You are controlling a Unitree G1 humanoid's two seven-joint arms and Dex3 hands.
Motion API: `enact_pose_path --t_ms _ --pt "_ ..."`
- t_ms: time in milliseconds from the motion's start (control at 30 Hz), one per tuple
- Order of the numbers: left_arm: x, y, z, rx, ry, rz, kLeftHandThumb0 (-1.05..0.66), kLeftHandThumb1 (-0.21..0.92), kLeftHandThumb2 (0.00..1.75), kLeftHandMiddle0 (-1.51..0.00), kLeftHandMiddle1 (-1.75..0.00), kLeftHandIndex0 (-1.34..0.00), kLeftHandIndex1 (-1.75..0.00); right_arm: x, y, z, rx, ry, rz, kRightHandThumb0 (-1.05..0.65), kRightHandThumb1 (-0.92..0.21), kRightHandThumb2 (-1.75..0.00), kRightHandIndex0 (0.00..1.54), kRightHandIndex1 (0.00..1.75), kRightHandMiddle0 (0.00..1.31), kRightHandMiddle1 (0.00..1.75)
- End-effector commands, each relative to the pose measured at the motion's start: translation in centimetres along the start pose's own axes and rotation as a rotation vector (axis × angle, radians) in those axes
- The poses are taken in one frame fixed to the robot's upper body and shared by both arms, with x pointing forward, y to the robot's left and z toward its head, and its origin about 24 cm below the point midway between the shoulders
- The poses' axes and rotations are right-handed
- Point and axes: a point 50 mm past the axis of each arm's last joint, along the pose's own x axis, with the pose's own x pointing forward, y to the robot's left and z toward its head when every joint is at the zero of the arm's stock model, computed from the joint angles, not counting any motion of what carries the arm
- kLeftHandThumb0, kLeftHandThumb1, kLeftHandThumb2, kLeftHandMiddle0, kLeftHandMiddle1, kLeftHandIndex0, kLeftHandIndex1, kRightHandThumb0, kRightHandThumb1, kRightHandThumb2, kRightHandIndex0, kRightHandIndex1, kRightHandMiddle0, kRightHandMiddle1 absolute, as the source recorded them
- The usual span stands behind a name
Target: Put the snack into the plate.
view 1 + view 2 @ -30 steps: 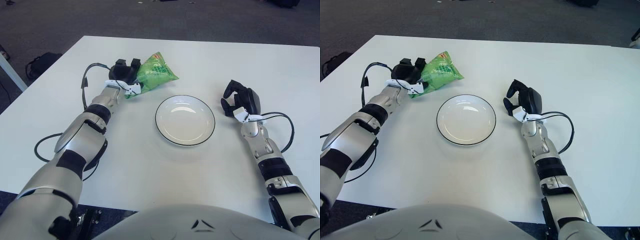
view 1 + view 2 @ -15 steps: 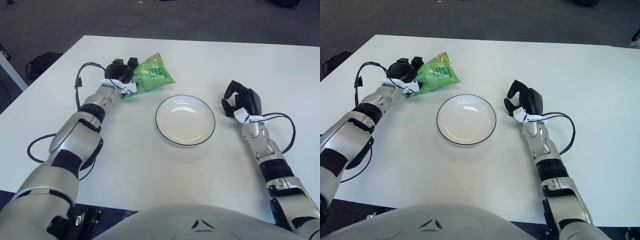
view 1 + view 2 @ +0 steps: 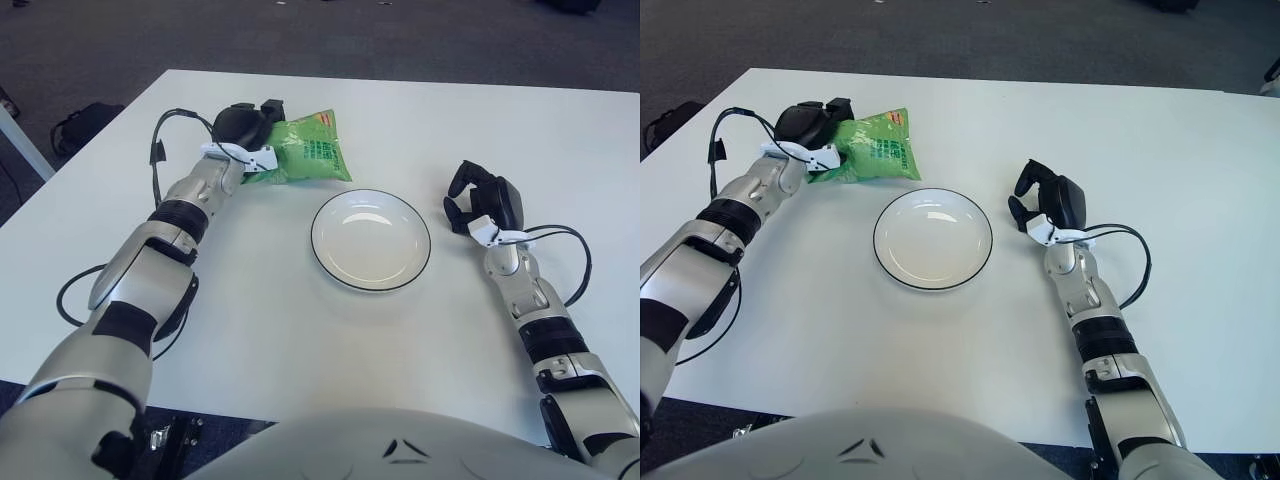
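A green snack bag (image 3: pixel 308 158) is held at its left end by my left hand (image 3: pixel 252 130), just above the white table, up and left of the plate. The white plate with a dark rim (image 3: pixel 370 240) sits empty at the table's middle. The bag's right end hangs close to the plate's far left rim without covering it. My right hand (image 3: pixel 484 201) rests on the table right of the plate, fingers curled, holding nothing.
The white table (image 3: pixel 300 330) reaches to the front and both sides. Black cables loop beside my left arm (image 3: pixel 165 150) and right forearm (image 3: pixel 570 250). A dark bag (image 3: pixel 80 125) lies on the floor off the table's left edge.
My left hand has lifted and turned the snack bag, so it now lies flatter and reaches nearer to the plate's far rim. The right hand has not moved.
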Motion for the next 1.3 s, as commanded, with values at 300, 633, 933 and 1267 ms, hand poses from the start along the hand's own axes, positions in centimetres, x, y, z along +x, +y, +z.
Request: enact_pose_path --t_ms 300,633,933,1267 --pt "-1.0 3.6 4.3 -0.145 -0.150 0.222 0.00 -0.10 1.74 -0.96 -1.61 -0.71 -1.75 -3.0 2.6 -3.4 -0.067 0.151 0.159 -0.54 -0.19 -1.48 1.31 1.75 0.73 1.75" --pt "-1.7 4.8 6.0 -0.273 -0.252 0.258 0.00 -0.09 1.75 -0.93 -1.66 -0.70 -1.75 -2.9 2.7 -3.4 -0.067 0.153 0.159 -0.54 -0.19 -1.47 1.32 1.75 0.72 1.75" --pt "-3.1 5.4 8.0 -0.352 -0.342 0.245 0.00 -0.07 1.75 -0.90 -1.72 -0.68 -1.75 -2.8 2.8 -3.3 -0.080 0.153 0.164 -0.54 -0.19 -1.47 1.31 1.75 0.72 1.75" --pt "-3.8 5.1 9.8 -0.372 -0.433 0.198 0.00 -0.06 1.75 -0.89 -1.74 -0.67 -1.75 -2.8 2.9 -3.2 -0.078 0.155 0.173 -0.54 -0.19 -1.47 1.31 1.75 0.73 1.75"
